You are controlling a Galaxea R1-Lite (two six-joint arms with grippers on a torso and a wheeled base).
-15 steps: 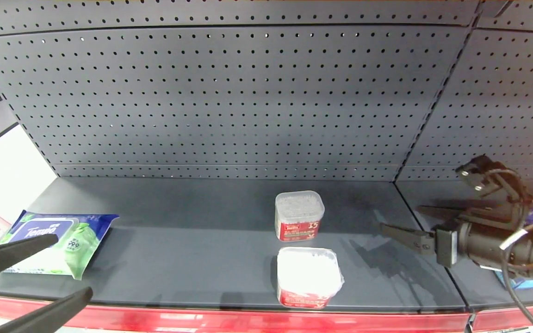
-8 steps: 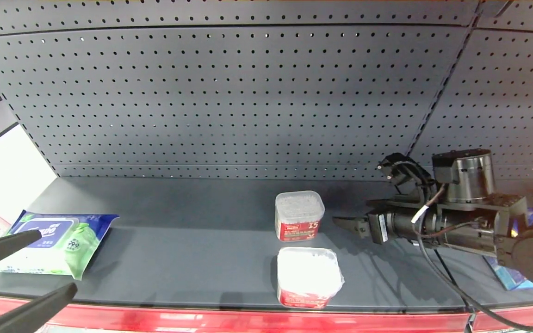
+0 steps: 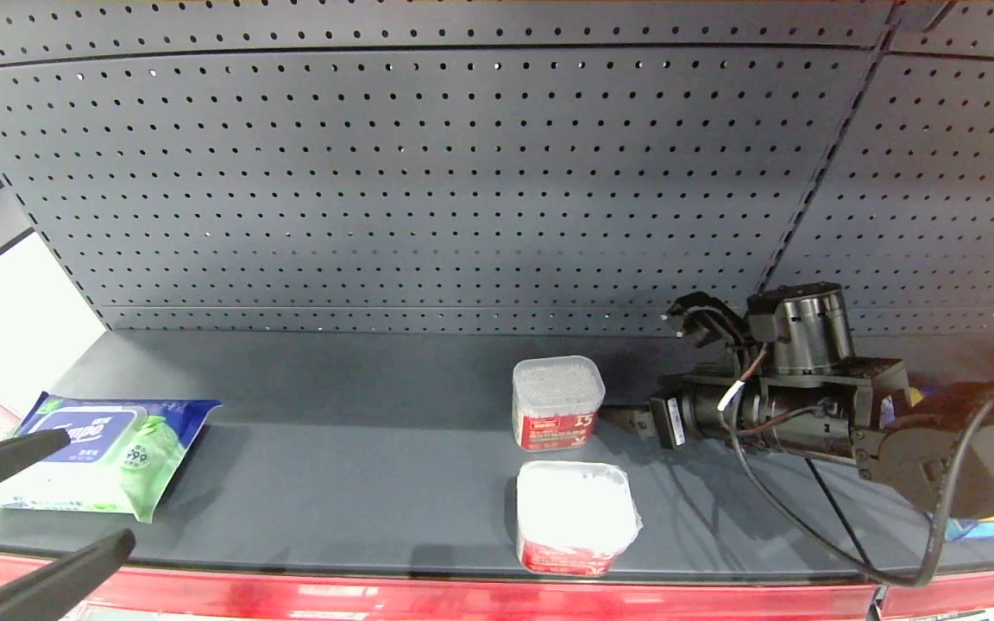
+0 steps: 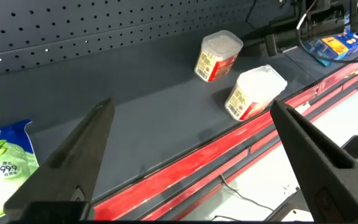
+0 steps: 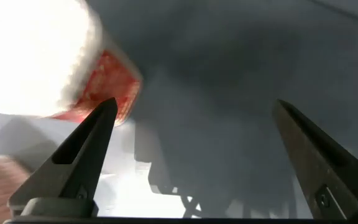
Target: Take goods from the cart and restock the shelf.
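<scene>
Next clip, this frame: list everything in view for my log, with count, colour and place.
clear plastic tubs with red labels: 2, clear and red, mid-shelf; rear tub stands behind front tub, which is near the front lip
soft pack of wet wipes: 1, blue, green and white, lying flat at the shelf's left end
flat blue packet: 1, blue with yellow, on the neighbouring bay to the right
dark grey metal shelf: 1, grey with a red front lip, under all the goods
perforated back panel: 1, grey, upright behind the shelf
left tool: 1, black, open, at the front left by the wipes
right tool: 1, black, open, low over the shelf beside the rear tub, on its right
</scene>
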